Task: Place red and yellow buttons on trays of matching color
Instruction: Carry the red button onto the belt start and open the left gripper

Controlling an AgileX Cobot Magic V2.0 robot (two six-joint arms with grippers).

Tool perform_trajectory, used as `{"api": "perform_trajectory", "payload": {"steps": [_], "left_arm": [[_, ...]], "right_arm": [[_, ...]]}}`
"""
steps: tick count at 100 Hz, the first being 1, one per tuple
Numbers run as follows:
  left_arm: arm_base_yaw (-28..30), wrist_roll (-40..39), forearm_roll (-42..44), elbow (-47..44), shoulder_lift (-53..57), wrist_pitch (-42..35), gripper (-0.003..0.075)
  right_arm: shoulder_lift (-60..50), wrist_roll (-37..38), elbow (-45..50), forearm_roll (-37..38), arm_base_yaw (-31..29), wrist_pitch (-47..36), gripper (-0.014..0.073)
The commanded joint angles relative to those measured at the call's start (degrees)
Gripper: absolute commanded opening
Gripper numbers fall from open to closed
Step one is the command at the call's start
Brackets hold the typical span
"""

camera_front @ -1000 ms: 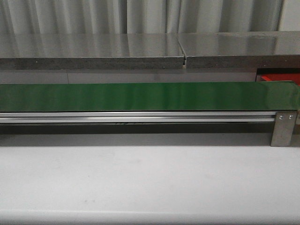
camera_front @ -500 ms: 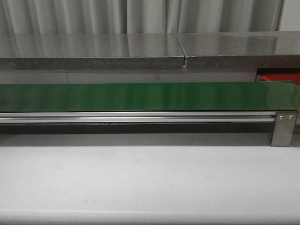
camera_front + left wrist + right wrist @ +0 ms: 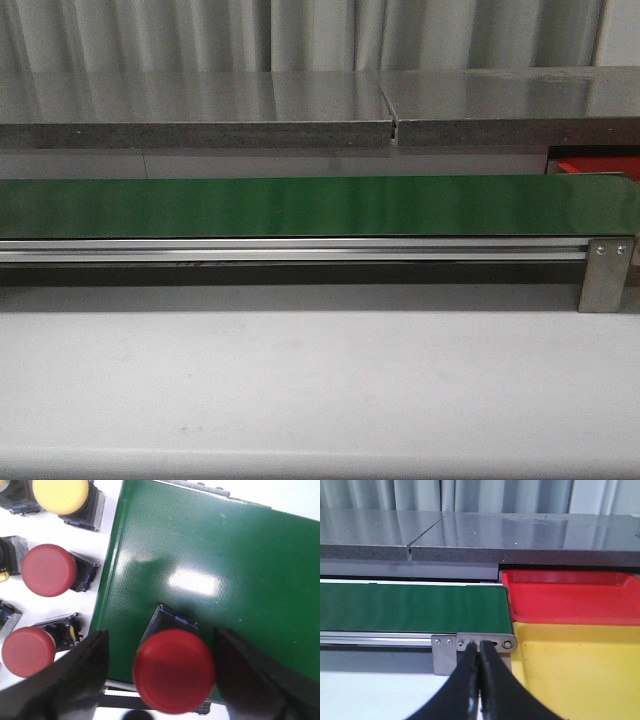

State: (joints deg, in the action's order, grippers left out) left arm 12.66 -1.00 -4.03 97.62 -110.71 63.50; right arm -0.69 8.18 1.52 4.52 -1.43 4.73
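Observation:
In the left wrist view a red button (image 3: 174, 670) on a dark square base stands at the edge of the green belt (image 3: 210, 555). My left gripper (image 3: 160, 631) is open around it, one dark finger on each side, with a gap showing on one side. Beside the belt on the white surface lie a yellow button (image 3: 61, 495) and two more red buttons (image 3: 48, 570) (image 3: 27, 651). The right wrist view has the red tray (image 3: 570, 597) and the yellow tray (image 3: 580, 670) at the belt's end. My right gripper (image 3: 479, 647) is shut on nothing, in front of the belt's end.
The green belt (image 3: 300, 205) runs across the front view on an aluminium rail, with a metal bracket (image 3: 605, 275) at its right end and a corner of the red tray (image 3: 598, 167) behind it. A grey shelf (image 3: 200, 105) lies beyond. Neither arm shows in the front view.
A faint mark under the belt's rail has shifted to the left in the front view. Nothing else differs there.

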Motion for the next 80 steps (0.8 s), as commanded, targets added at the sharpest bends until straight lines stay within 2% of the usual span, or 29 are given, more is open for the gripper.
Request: {"api": "perform_trajectory", "payload": {"steps": [1,26,49,80], "left_arm": [[-0.32,0.4,-3.02,2.41,3.23,-1.87,0.0541],[-0.32,3.33,-14.3,7.92,3.92,-1.53,0.0558],[0.61,3.36,-14.14,9.4,5.22,-0.7,0.0557],[8.09,3.93,-10.57,8.47,6.4,4.04,0.0555]], "right_arm": [[-1.0,-0.5,-1.32,0.05,0.01,-4.31,-0.0008],[-1.0,-0.5,-1.32,0.05,0.01,-4.31,-0.0008],[-1.0,-0.5,-1.32,0.05,0.01,-4.31,-0.0008],[-1.0,-0.5,-1.32,0.05,0.01,-4.31,-0.0008]]}}
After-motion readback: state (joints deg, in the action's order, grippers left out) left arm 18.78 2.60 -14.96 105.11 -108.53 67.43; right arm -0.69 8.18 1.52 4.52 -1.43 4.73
